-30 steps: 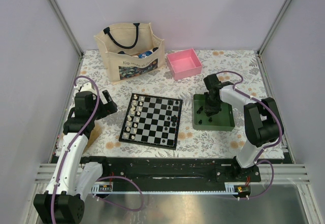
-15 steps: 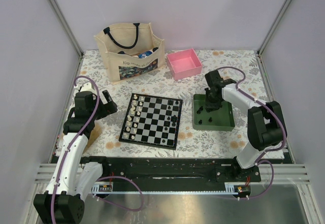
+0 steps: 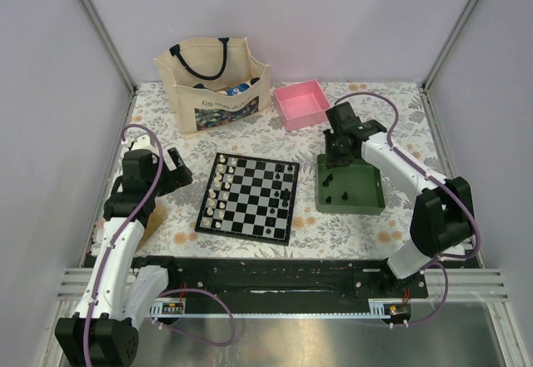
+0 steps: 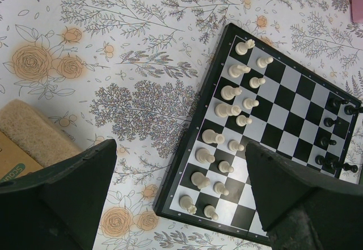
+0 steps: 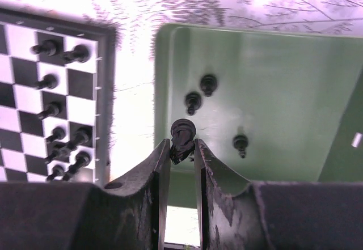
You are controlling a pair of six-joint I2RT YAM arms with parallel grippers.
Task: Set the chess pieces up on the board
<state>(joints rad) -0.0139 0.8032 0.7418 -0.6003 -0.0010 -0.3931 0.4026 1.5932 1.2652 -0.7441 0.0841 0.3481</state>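
The board (image 3: 250,198) lies mid-table, with cream-white chessmen on its left columns and several black chess pieces (image 3: 286,195) on its right edge; the black pieces also show in the right wrist view (image 5: 62,131). My right gripper (image 3: 336,156) is shut on a black chess piece (image 5: 182,139), held above the left part of the green tray (image 3: 366,185). Four more black pieces (image 5: 207,84) stand in the tray. My left gripper (image 3: 173,173) is open and empty, left of the board; the board shows in the left wrist view (image 4: 272,142).
A pink box (image 3: 301,104) and a beige tote bag (image 3: 213,84) stand at the back. A tan block (image 4: 34,142) lies on the cloth by the left arm. Frame posts rise at the table's sides.
My right gripper has risen from the tray with a black piece and moved toward the tray's far-left corner. The left arm has not moved.
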